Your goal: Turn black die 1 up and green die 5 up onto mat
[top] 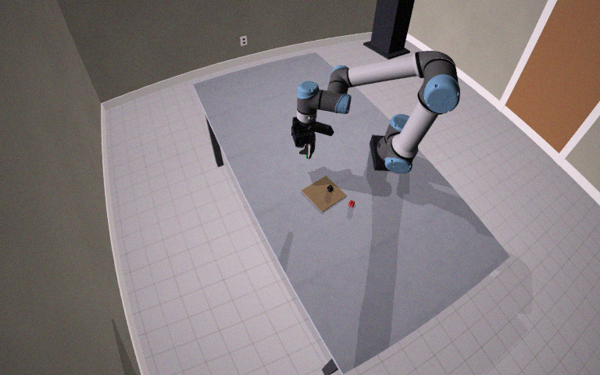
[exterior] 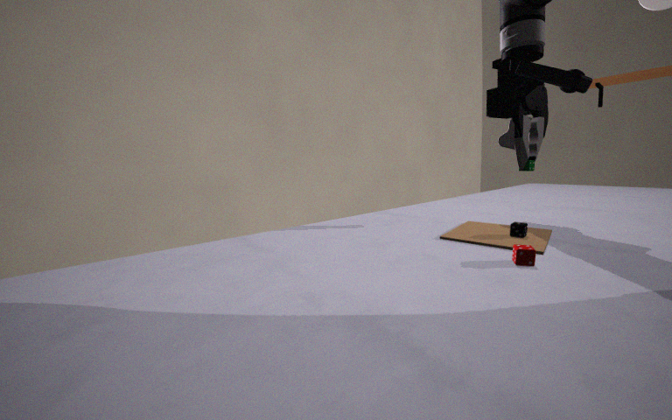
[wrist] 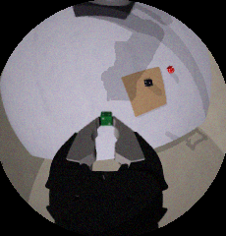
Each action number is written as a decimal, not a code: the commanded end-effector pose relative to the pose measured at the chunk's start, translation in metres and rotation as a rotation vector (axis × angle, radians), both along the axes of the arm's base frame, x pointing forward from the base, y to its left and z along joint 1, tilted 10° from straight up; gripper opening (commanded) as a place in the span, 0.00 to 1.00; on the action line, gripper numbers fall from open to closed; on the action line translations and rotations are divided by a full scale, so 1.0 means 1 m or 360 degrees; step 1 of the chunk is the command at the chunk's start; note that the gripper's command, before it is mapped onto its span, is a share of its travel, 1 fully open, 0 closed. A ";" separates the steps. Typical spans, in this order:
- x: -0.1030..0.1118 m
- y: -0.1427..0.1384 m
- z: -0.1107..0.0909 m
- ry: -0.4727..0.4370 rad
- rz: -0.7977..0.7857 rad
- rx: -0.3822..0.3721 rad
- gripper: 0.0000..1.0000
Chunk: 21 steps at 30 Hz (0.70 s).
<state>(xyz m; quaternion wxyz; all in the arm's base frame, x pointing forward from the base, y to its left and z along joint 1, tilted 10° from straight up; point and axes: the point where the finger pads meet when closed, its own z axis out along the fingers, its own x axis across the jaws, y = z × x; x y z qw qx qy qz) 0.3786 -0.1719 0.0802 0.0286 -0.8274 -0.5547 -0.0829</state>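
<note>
Tool: the tool [exterior: 528,162] hangs high over the worktop [exterior: 329,270], pointing down. Its two jaws are squeezed shut on the green die [exterior: 528,165].

Green die: it sits right at the tips of the jaws, up in the air and well away from the mat [exterior: 480,234]. In the wrist view the green die [wrist: 106,118] peeks out past the tips. I cannot read which number faces up (it is too small).

Black die: the black die [top: 329,187] sits on the mat, near one edge. Its top number is too small to read.

Red die: the red die [exterior: 523,255] sits on the worktop just beside the mat, not on it. It should be left alone.

Step now: I think the arm is carrying the green die and needs to turn it, then set it down on the mat.

What could go wrong:
- The die is held only at the very tips, so it could slip out and fall. Then it would roll and show any number.
- If the tool lets go too high, the die could bounce off the mat or land tilted.
- If it comes down too near the black die, it could bump it and turn it.
- A low swing past the mat's edge could knock the red die and change its top number.
</note>
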 end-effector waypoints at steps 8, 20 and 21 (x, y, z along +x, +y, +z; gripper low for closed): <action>0.001 0.001 0.000 0.0011 -0.0088 0.0008 0.03; 0.001 0.003 0.001 0.0036 -0.0262 0.0027 0.03; 0.001 0.003 0.001 0.0039 -0.0285 0.0029 0.03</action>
